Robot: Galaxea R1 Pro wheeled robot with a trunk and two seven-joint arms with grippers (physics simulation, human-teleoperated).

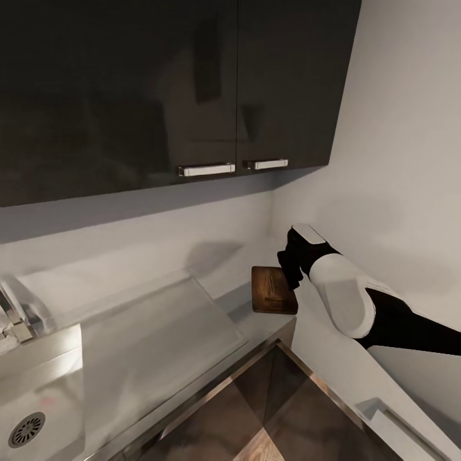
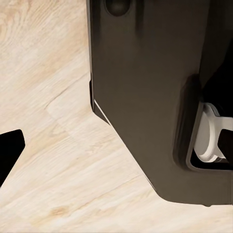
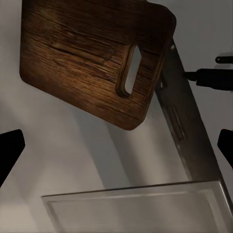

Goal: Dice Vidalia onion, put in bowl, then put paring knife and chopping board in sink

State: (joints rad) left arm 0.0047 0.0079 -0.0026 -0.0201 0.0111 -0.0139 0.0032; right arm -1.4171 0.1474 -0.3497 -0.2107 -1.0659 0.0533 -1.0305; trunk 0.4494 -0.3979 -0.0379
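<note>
One arm is near: our right gripper [image 3: 116,145], fingers spread wide and empty, hovers over the chopping board [image 1: 273,290] on the countertop [image 1: 160,282], slot handle [image 3: 131,73] toward us.

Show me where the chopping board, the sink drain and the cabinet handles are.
chopping board [image 3: 82,58]: right wrist view, middle of its wooden face.
sink drain [image 1: 26,429]: head view, centre of the round grate.
cabinet handles [image 1: 206,169]: head view, middle of the left bar.
</note>
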